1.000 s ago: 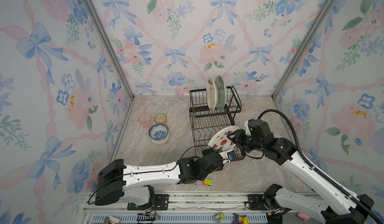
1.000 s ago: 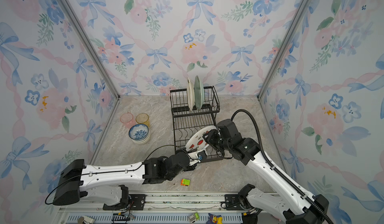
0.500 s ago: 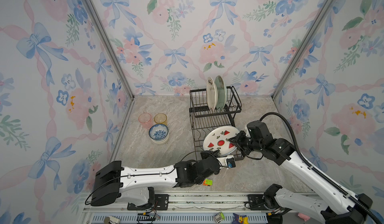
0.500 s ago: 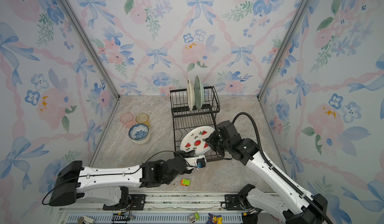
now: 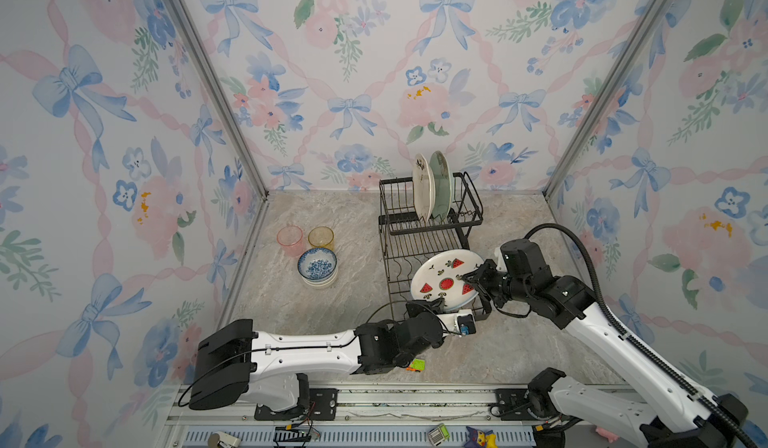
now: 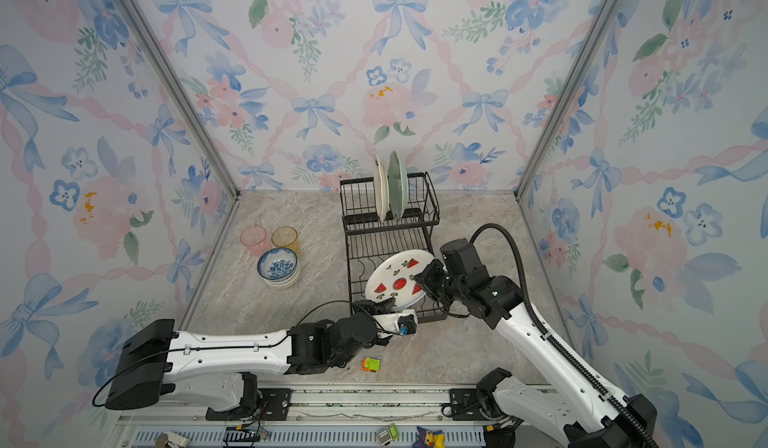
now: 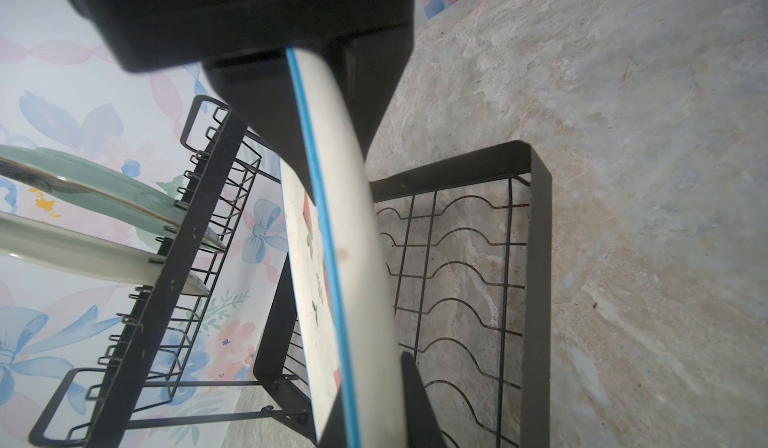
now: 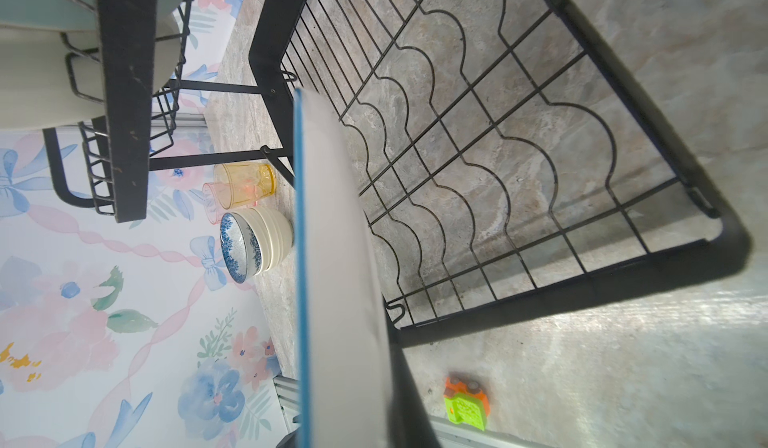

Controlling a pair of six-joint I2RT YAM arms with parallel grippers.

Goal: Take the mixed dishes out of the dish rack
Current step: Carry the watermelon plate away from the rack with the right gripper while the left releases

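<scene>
White arm links (image 5: 307, 348) with black joints (image 5: 382, 342); corrugated black cable (image 5: 588, 258) on right arm.

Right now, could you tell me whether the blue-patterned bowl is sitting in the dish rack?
No, the blue-patterned bowl sits stacked in a white bowl on the tabletop, left of the dish rack.

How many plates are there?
3. The cream plate and pale green plate stand upright in the dish rack up top; the watermelon plate is held above the lower tray.
</scene>
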